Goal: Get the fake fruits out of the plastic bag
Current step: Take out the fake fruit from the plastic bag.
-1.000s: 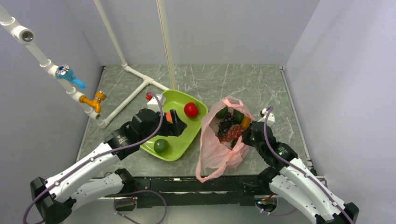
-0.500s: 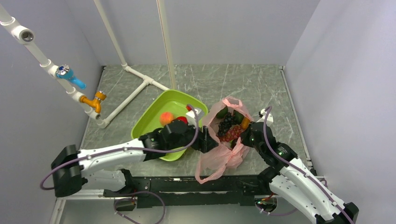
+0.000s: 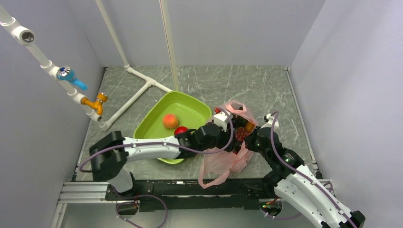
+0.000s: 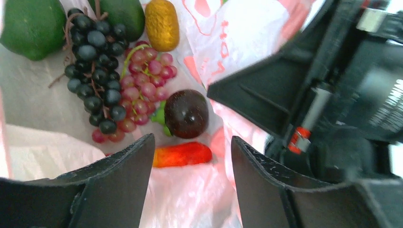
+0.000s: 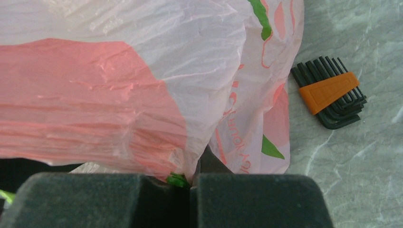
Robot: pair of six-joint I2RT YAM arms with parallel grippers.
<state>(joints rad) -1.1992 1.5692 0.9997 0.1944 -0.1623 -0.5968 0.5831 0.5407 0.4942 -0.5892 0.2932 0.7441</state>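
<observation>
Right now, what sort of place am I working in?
Likely a lab test cell: plain grey walls box in a marble-look table, with white pipes and a tap as props.

Thin crinkly plastic bag [image 5: 142, 71] holds glossy plastic fruits [image 4: 186, 113] on smooth marbled table [image 3: 247, 80]

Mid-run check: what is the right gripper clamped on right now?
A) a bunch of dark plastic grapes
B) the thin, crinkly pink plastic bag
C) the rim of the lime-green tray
B: in the right wrist view the right gripper has its pads pressed together on a fold of the thin, crinkly pink plastic bag.
</observation>
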